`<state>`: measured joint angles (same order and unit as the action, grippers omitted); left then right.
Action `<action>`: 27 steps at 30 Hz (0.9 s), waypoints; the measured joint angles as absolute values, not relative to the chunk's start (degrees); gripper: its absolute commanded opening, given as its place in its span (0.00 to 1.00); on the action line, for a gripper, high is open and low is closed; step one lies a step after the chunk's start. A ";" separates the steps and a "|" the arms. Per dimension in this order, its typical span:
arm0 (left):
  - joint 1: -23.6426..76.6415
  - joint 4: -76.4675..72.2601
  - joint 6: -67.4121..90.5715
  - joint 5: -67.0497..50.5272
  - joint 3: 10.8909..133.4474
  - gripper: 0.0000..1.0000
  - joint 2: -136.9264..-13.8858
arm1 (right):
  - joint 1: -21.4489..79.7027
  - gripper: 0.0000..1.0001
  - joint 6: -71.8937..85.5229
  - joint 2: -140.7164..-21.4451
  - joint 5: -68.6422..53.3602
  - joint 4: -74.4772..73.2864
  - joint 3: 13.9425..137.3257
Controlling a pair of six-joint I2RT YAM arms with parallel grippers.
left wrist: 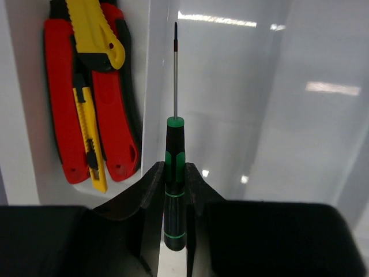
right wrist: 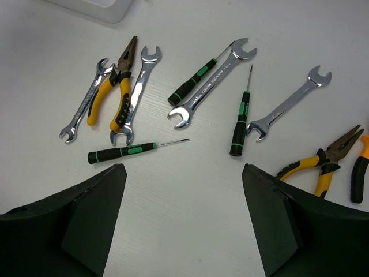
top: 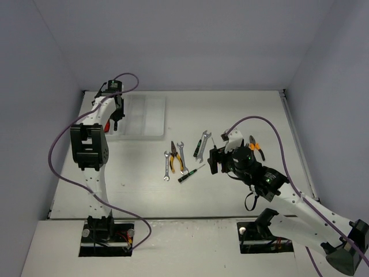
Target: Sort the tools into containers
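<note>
My left gripper point(left wrist: 174, 168) is shut on the handle of a green and black screwdriver point(left wrist: 174, 144), whose shaft points along a compartment of the white tray point(top: 144, 115). Red utility knives point(left wrist: 60, 109) and two yellow ones point(left wrist: 92, 34) lie in the neighbouring compartment on the left. My right gripper point(right wrist: 181, 170) stands open above bare table. Ahead of it lie screwdrivers point(right wrist: 124, 153) point(right wrist: 241, 121) point(right wrist: 190, 86), silver wrenches point(right wrist: 135, 95) point(right wrist: 210, 83) point(right wrist: 288, 104) and yellow-handled pliers point(right wrist: 112, 86) point(right wrist: 323, 161).
A divider wall point(left wrist: 151, 86) separates the knives from the compartment under the screwdriver. The tray sits at the far left of the table point(top: 144, 184), against the grey side wall. Another plier handle point(right wrist: 358, 173) lies at the far right. A purple cable point(top: 60, 144) loops beside the left arm.
</note>
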<state>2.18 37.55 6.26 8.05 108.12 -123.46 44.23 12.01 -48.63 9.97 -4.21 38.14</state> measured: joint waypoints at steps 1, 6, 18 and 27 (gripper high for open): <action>1.72 37.66 5.74 7.73 108.64 0.15 -125.27 | 44.23 0.79 12.01 -48.62 10.06 -4.22 38.06; 0.57 38.54 4.31 6.90 109.32 0.43 -129.46 | 44.23 0.79 12.03 -48.62 10.17 -4.29 38.00; 3.08 39.13 4.68 2.43 102.95 0.57 -113.67 | 44.23 0.79 12.01 -47.04 10.45 -4.38 38.00; 30.64 35.60 7.53 -2.13 86.83 0.57 -92.87 | 44.23 0.80 12.25 -41.59 12.28 -4.60 38.00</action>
<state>30.64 35.59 7.53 -2.13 86.83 -92.87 44.23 12.25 -41.59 12.28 -4.60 38.00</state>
